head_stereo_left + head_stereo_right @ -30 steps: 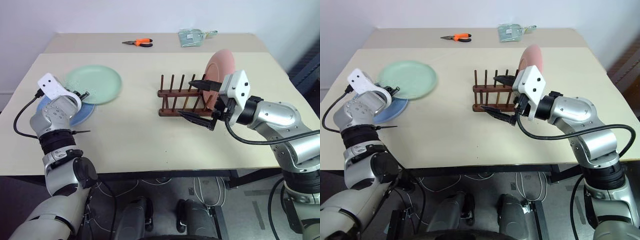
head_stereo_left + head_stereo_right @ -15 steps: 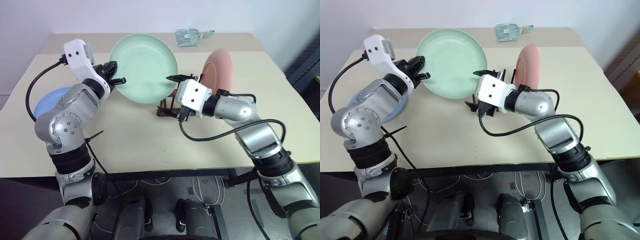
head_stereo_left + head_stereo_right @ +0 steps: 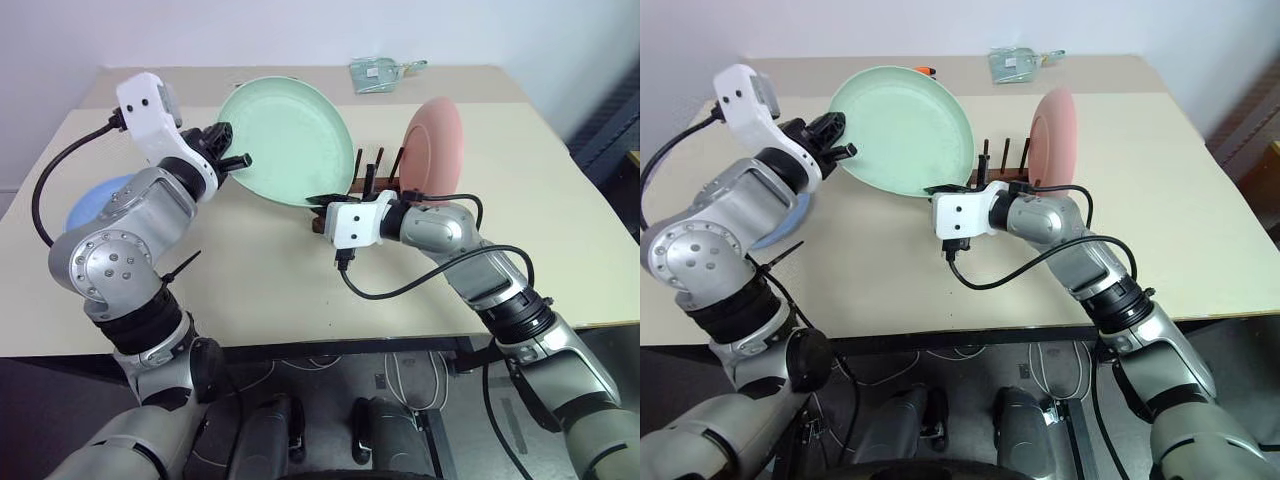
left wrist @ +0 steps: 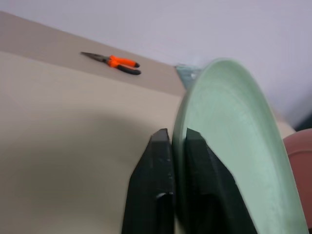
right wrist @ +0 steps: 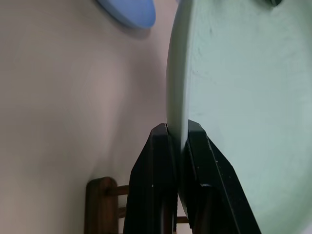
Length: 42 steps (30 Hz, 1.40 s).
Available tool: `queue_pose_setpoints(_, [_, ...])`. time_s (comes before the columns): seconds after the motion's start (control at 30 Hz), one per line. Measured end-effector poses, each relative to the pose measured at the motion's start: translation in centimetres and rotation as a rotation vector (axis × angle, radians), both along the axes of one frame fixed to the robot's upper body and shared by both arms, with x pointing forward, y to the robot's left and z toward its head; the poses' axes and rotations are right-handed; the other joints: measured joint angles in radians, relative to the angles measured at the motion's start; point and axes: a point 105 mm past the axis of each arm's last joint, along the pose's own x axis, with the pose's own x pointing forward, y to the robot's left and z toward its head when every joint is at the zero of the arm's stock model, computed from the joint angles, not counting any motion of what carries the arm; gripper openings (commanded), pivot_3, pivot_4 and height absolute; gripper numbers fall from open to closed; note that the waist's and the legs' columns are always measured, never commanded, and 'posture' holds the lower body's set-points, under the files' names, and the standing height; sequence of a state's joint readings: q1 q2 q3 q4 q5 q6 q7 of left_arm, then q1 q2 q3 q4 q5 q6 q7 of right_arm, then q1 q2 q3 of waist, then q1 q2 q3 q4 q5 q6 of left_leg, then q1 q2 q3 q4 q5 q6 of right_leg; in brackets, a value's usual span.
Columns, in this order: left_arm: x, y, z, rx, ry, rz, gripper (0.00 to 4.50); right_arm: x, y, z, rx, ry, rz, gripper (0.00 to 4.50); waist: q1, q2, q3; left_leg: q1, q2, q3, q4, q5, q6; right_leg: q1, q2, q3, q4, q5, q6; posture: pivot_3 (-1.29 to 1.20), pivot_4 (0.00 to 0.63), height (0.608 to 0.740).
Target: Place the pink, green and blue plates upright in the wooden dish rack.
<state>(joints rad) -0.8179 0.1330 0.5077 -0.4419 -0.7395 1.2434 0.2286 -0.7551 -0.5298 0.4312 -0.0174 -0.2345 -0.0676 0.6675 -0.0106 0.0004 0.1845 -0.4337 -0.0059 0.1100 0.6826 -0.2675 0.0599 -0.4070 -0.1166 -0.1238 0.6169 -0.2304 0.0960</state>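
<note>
The green plate [image 3: 290, 140] hangs tilted in the air above the table, just left of the wooden dish rack [image 3: 379, 168]. My left gripper [image 3: 232, 148] is shut on its left rim, one finger on each face [image 4: 161, 161]. My right gripper [image 3: 322, 200] is shut on its lower right rim, also seen up close [image 5: 179, 131]. The pink plate [image 3: 435, 140] stands upright at the rack's right end. The blue plate [image 3: 95, 200] lies flat on the table at the left, partly hidden behind my left arm.
Orange pliers [image 4: 119, 63] and a pale green packet [image 3: 378, 73] lie on the far table behind the plates. My right forearm and its cable cross in front of the rack's base. The table's front edge runs below both arms.
The left gripper lifted the green plate off the blue one and swung it right, up toward the rack. The right gripper left the rack's front, moved left and shut on the plate's lower rim.
</note>
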Motion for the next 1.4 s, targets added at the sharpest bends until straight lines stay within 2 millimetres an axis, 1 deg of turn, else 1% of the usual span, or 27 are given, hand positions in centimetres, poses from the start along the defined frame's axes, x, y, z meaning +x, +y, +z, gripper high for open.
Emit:
queue_pose_setpoints(0.03, [0.1,0.0,0.4,-0.027,-0.014,0.0,2.08,0.1,-0.1,0.2,0.01,-0.007,-0.004,0.0,0.001,0.0,0.0,0.0,0.0,0.0,0.0,0.0,0.0,0.0,0.0,0.0,0.0,0.0,0.0,0.0,0.15,0.74])
queue_pose_setpoints(0.07, [0.3,0.6,1.1,-0.067,-0.041,0.019,2.58,0.2,-0.3,0.5,0.021,-0.014,-0.016,0.0,0.0,0.0,0.0,0.0,0.0,0.0,0.0,0.0,0.0,0.0,0.0,0.0,0.0,0.0,0.0,0.0,0.15,0.74])
queue_pose_setpoints(0.1, [0.4,1.5,1.8,-0.103,-0.071,0.053,3.09,0.4,-0.7,0.9,0.033,-0.021,-0.031,0.0,-0.001,0.0,0.0,0.0,0.0,0.0,0.0,0.0,0.0,0.0,0.0,0.0,0.0,0.0,0.0,0.0,0.15,0.74])
queue_pose_setpoints(0.13, [0.5,2.9,2.6,-0.124,-0.107,0.107,3.54,0.6,-1.0,1.3,0.049,-0.029,-0.046,0.0,-0.002,0.0,0.0,0.0,0.0,0.0,0.0,0.0,0.0,0.0,0.0,0.0,0.0,0.0,0.0,0.0,0.15,0.74])
queue_pose_setpoints(0.2, [0.5,6.1,3.7,-0.13,-0.157,0.238,3.54,0.9,-1.8,2.2,0.102,-0.016,-0.073,0.0,-0.008,0.0,0.0,0.001,0.0,0.001,-0.002,0.001,-0.001,0.0,0.002,0.001,0.0,0.0,0.0,0.0,0.15,0.74])
queue_pose_setpoints(0.23, [0.4,8.1,4.0,-0.086,-0.175,0.326,3.54,0.9,-2.4,3.1,0.18,0.023,-0.086,0.0,-0.009,0.0,0.0,0.002,0.001,0.001,-0.003,0.001,-0.002,0.0,0.002,0.001,0.0,0.0,-0.001,0.0,0.15,0.74])
queue_pose_setpoints(0.27, [0.3,10.0,3.8,0.012,-0.18,0.406,3.54,0.7,-2.7,4.2,0.283,0.079,-0.083,0.0,-0.011,0.0,0.0,0.003,0.001,0.002,-0.005,0.001,-0.002,0.0,0.003,0.001,0.0,0.0,-0.001,0.0,0.15,0.74])
queue_pose_setpoints(0.3, [0.2,11.4,3.2,0.104,-0.168,0.462,3.54,0.4,-3.2,5.4,0.379,0.129,-0.079,0.0,-0.008,0.001,0.0,0.004,0.001,0.002,-0.007,0.001,-0.003,0.0,0.003,0.002,0.0,0.0,-0.001,0.0,0.15,0.74])
queue_pose_setpoints(0.33, [0.2,11.9,2.3,0.196,-0.153,0.477,3.54,0.2,-3.8,6.4,0.48,0.199,-0.075,0.0,-0.006,0.001,0.0,0.005,0.001,0.003,-0.007,0.001,-0.003,0.0,0.003,0.002,0.0,0.0,-0.001,0.0,0.15,0.74])
queue_pose_setpoints(0.37, [0.4,11.7,1.0,0.272,-0.134,0.451,3.54,0.0,-4.4,7.3,0.574,0.275,-0.066,0.0,0.0,0.001,-0.001,0.005,0.001,0.002,-0.007,0.001,-0.003,0.002,0.003,0.001,0.0,0.0,-0.001,0.0,0.15,0.74])
queue_pose_setpoints(0.4, [0.7,10.9,-0.9,0.343,-0.105,0.395,3.54,-0.4,-5.1,8.1,0.655,0.352,-0.052,0.0,0.007,0.001,-0.001,0.005,0.0,0.002,-0.007,0.001,-0.003,0.002,0.002,0.001,0.0,0.0,-0.001,0.0,0.15,0.74])
queue_pose_setpoints(0.43, [0.8,10.0,-3.0,0.405,-0.078,0.325,3.54,-0.7,-5.6,8.7,0.727,0.43,-0.034,0.0,0.011,0.001,-0.001,0.005,0.0,0.002,-0.007,0.0,-0.005,0.002,0.0,0.002,-0.001,0.0,-0.001,0.0,0.15,0.74])
queue_pose_setpoints(0.5, [0.7,7.4,-6.9,0.502,-0.028,0.155,3.54,-1.1,-6.5,9.5,0.847,0.556,-0.018,0.0,0.016,0.001,-0.001,0.005,-0.001,0.002,-0.007,-0.001,-0.006,0.0,-0.002,0.002,-0.001,0.0,-0.002,0.0,0.15,0.74])
queue_pose_setpoints(0.53, [0.2,6.0,-8.8,0.558,-0.009,0.048,3.54,-1.2,-6.8,9.6,0.886,0.618,-0.019,0.0,0.015,0.001,-0.001,0.005,0.0,0.002,-0.007,-0.001,-0.006,-0.001,-0.002,0.003,-0.001,0.0,-0.002,0.0,0.15,0.74])
queue_pose_setpoints(0.57, [-0.8,4.5,-10.4,0.604,0.001,-0.068,3.54,-1.3,-7.0,9.4,0.917,0.677,-0.031,0.0,0.01,0.001,-0.001,0.004,0.0,0.003,-0.009,-0.001,-0.006,-0.002,-0.003,0.004,-0.001,0.0,-0.003,0.0,0.15,0.74])
queue_pose_setpoints(0.6, [-1.7,3.1,-11.8,0.627,0.008,-0.174,3.54,-1.3,-7.3,9.2,0.943,0.724,-0.049,0.0,0.006,0.001,-0.001,0.004,0.0,0.003,-0.011,-0.001,-0.006,-0.003,-0.004,0.005,-0.001,0.0,-0.003,0.0,0.15,0.74])
queue_pose_setpoints(0.63, [-2.4,2.0,-12.6,0.633,0.009,-0.252,3.54,-1.2,-7.5,9.0,0.966,0.761,-0.069,0.0,0.003,0.001,-0.001,0.004,-0.001,0.003,-0.013,-0.001,-0.007,-0.005,-0.004,0.005,-0.001,0.0,-0.004,0.0,0.15,0.74])
queue_pose_setpoints(0.67, [-3.0,1.0,-13.0,0.627,0.003,-0.318,3.54,-1.1,-7.5,8.7,0.983,0.793,-0.089,0.0,-0.001,0.001,-0.001,0.004,-0.001,0.004,-0.016,0.001,-0.009,-0.006,-0.004,0.005,-0.001,0.001,-0.006,0.0,0.15,0.74])
queue_pose_setpoints(0.77, [-4.2,-0.6,-12.5,0.595,-0.039,-0.434,3.54,-0.7,-7.9,8.1,1.029,0.847,-0.15,0.0,-0.004,0.002,-0.001,0.005,0.001,0.004,-0.017,0.003,-0.011,-0.008,-0.003,0.005,0.002,0.0,-0.009,0.0,0.15,0.74])
queue_pose_setpoints(0.87, [-4.9,-1.5,-12.0,0.573,-0.065,-0.5,3.54,0.1,-8.8,7.6,1.085,0.901,-0.213,0.0,-0.006,0.002,-0.001,0.005,0.002,0.005,-0.017,0.005,-0.009,-0.008,-0.002,0.005,0.004,-0.001,-0.01,0.0,0.15,0.74])
queue_pose_setpoints(1.0, [-5.1,-1.5,-12.5,0.571,-0.038,-0.515,3.54,0.6,-9.1,7.2,1.104,0.958,-0.236,0.0,-0.005,0.002,-0.001,0.005,0.002,0.006,-0.017,0.005,-0.008,-0.008,-0.001,0.005,0.004,-0.001,-0.01,0.0,0.15,0.74])
queue_pose_setpoints(1.17, [-5.3,-1.5,-12.8,0.572,-0.026,-0.516,3.54,0.7,-9.3,7.1,1.096,0.951,-0.241,0.0,-0.004,0.002,-0.001,0.005,0.002,0.006,-0.017,0.005,-0.007,-0.008,0.0,0.005,0.004,-0.001,-0.01,0.0,0.15,0.74])
queue_pose_setpoints(1.27, [-5.5,-1.5,-13.0,0.573,-0.017,-0.516,3.54,0.6,-9.1,7.8,1.083,0.927,-0.216,0.0,-0.006,0.002,-0.001,0.005,0.002,0.006,-0.017,0.005,-0.007,-0.008,0.0,0.005,0.004,-0.001,-0.01,0.0,0.15,0.74])
queue_pose_setpoints(1.4, [-5.7,-1.4,-13.4,0.568,-0.001,-0.516,3.54,0.0,-8.5,9.3,1.07,0.91,-0.148,0.0,-0.004,0.002,-0.001,0.005,0.002,0.006,-0.017,0.005,-0.007,-0.008,0.0,0.005,0.004,-0.001,-0.01,0.0,0.15,0.74])
